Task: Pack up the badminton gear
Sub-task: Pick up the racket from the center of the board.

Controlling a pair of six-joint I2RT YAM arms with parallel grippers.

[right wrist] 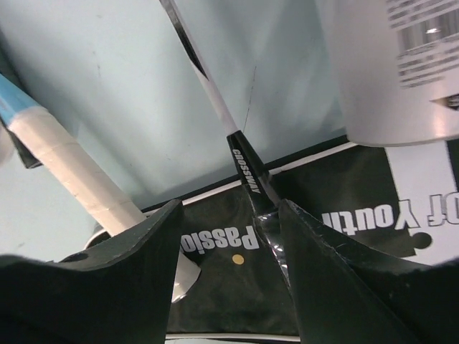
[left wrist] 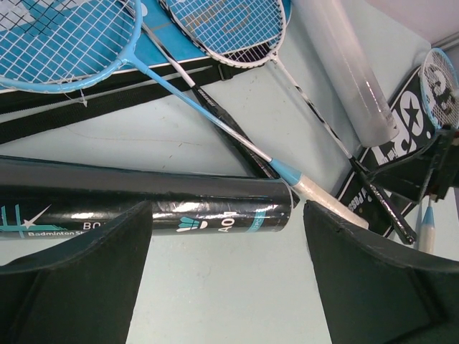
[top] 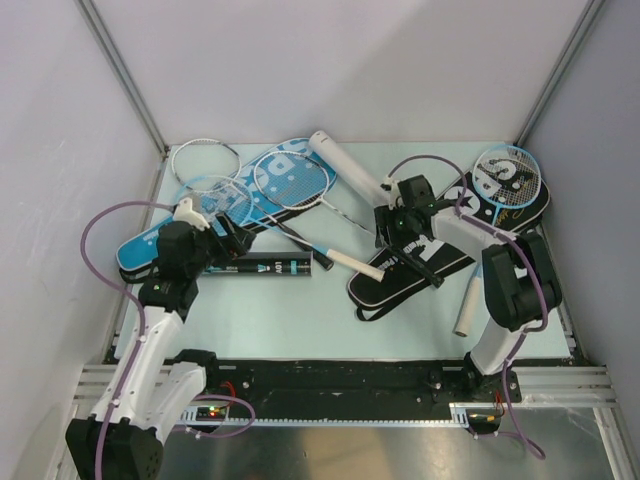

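Note:
A black shuttle tube point(top: 265, 268) lies on the table left of centre. My left gripper point(top: 225, 238) hovers over its left part. In the left wrist view the tube point(left wrist: 179, 208) runs across just beyond the open left gripper point(left wrist: 228, 218), with bare table between the fingers. My right gripper point(top: 398, 232) hangs over a black cover point(top: 420, 265). In the right wrist view the right gripper point(right wrist: 229, 215) is open above the cover point(right wrist: 215, 287). A black racket handle point(right wrist: 247, 168) rests against the inner face of its right finger, and the other finger stands apart.
Three rackets overlap on a blue cover point(top: 150, 250) at back left, one with a light-blue head point(left wrist: 64, 43). A white tube point(top: 345, 170) lies at back centre. A racket point(top: 510, 180) lies on the black cover at back right. A white grip point(top: 467, 305) lies near the right arm.

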